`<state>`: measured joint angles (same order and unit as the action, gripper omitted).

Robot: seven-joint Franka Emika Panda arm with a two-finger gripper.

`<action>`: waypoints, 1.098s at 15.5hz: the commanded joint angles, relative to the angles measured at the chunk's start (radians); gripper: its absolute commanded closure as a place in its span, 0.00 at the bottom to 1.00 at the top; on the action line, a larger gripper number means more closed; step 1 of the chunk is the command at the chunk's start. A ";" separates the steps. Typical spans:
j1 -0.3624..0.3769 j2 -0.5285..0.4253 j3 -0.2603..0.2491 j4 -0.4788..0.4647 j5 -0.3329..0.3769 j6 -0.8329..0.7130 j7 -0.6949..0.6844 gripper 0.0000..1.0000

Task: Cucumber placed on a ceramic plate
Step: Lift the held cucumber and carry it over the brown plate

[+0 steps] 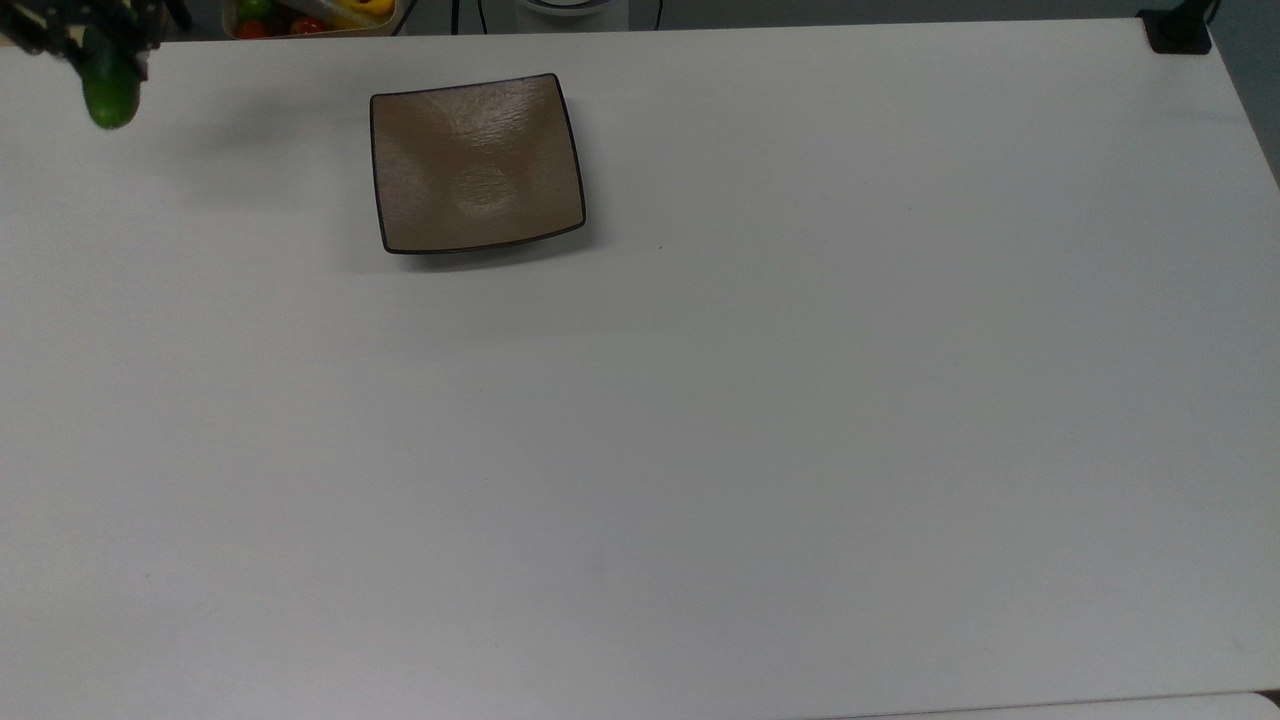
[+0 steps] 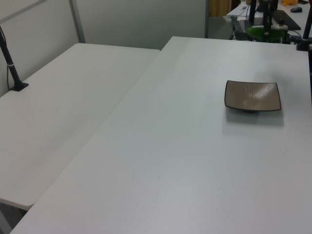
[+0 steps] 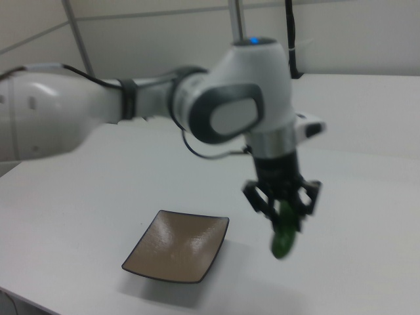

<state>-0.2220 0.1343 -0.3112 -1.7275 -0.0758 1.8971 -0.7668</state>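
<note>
Hanging clear of the white table [image 1: 700,450], the small dark green cucumber [image 3: 284,239] sits clamped in the black two-finger gripper [image 3: 283,211] — apparently lifted for carrying — well apart from the bare square brown ceramic plate [image 1: 476,163], toward the top view's left.

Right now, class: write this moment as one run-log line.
phase: carry | gripper: shut on cucumber, lifted above table | plate: empty, cucumber off to the top view's left | placed: not yet

White table [image 1: 800,400]; container [image 1: 310,18] w/ red, green, yellow items (top view's top edge) behind it
</note>
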 commanded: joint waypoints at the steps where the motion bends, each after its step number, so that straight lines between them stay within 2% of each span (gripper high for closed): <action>1: 0.070 -0.116 0.003 -0.029 0.065 -0.128 0.050 0.95; 3: 0.108 -0.151 0.024 -0.030 0.067 -0.182 0.119 0.95; 5: 0.116 -0.174 0.073 -0.030 0.070 -0.226 0.168 0.95; 9: 0.158 -0.188 0.136 -0.038 0.129 -0.270 0.285 0.95; 10: 0.158 -0.188 0.182 -0.052 0.137 -0.265 0.337 0.95; 13: 0.158 -0.183 0.251 -0.098 0.140 -0.253 0.426 0.93; 17: 0.159 -0.177 0.290 -0.191 0.139 -0.236 0.445 0.92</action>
<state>-0.0612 -0.0284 -0.0357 -1.8328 0.0512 1.6420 -0.3416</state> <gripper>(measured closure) 0.551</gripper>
